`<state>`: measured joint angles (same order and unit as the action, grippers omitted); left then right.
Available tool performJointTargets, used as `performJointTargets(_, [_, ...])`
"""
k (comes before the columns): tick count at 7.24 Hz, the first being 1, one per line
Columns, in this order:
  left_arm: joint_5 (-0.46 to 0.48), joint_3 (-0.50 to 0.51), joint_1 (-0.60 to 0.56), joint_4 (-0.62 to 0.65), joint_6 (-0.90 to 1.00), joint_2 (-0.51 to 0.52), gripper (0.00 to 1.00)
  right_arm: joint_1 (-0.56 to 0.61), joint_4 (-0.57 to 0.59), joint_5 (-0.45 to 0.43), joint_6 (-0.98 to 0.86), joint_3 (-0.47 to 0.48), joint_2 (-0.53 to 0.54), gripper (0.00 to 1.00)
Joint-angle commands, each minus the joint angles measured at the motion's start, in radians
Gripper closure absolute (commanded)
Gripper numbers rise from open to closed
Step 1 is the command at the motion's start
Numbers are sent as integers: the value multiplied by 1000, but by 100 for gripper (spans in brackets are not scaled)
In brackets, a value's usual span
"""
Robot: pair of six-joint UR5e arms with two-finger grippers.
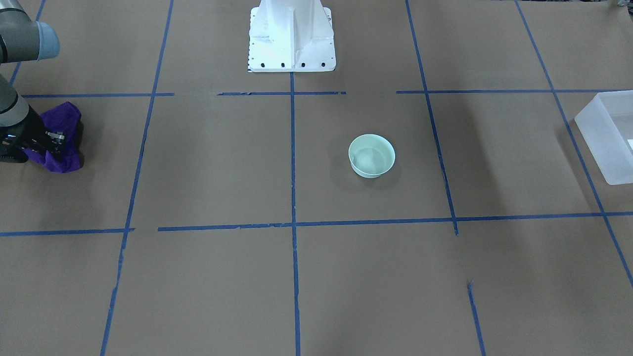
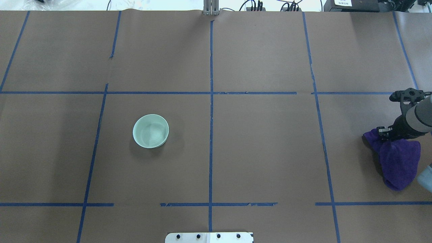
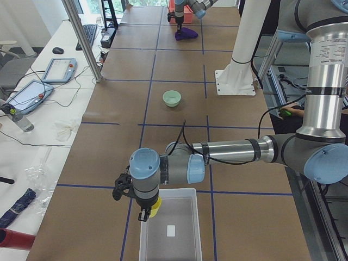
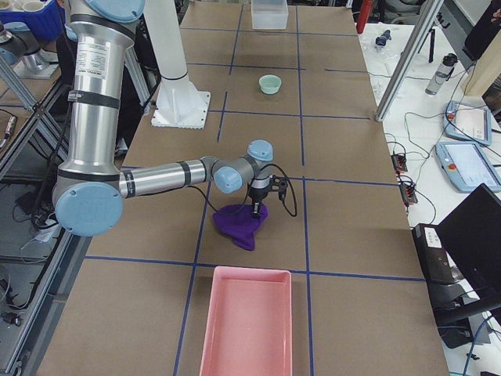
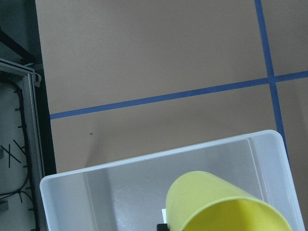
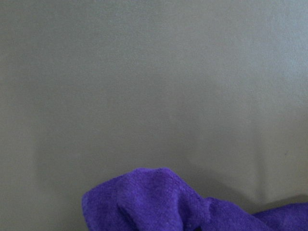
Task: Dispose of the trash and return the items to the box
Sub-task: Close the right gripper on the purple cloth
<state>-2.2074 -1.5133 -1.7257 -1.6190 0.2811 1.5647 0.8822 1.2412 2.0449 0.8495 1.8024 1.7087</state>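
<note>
The small yellow cup (image 5: 216, 202) hangs in my left gripper (image 3: 145, 212), which is shut on it, just over the near rim of the frosted-white box (image 5: 144, 161). The exterior left view shows cup (image 3: 155, 206) and box (image 3: 171, 228) at the table's left end. The box's corner also shows in the front view (image 1: 606, 133). My right gripper (image 2: 383, 133) is down on a purple cloth (image 2: 400, 162) at the table's right end. It is shut on the cloth's bunched edge (image 6: 159, 202), and its fingers are hidden in the cloth.
A pale green bowl (image 2: 151, 131) stands alone left of the table's middle. A pink tray (image 4: 249, 321) lies past the cloth at the right end. The white robot base (image 1: 292, 37) is at the table's rear edge. Blue tape lines cross the brown paper.
</note>
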Motion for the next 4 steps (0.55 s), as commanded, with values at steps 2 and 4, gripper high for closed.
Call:
performJointTargets(2, [2, 4, 2, -1, -3, -14, 100, 82, 6, 15, -1, 89, 43, 100])
performJointTargets(4, [-2, 4, 15, 1, -14, -21, 100, 200, 15, 84, -7, 176, 97, 100])
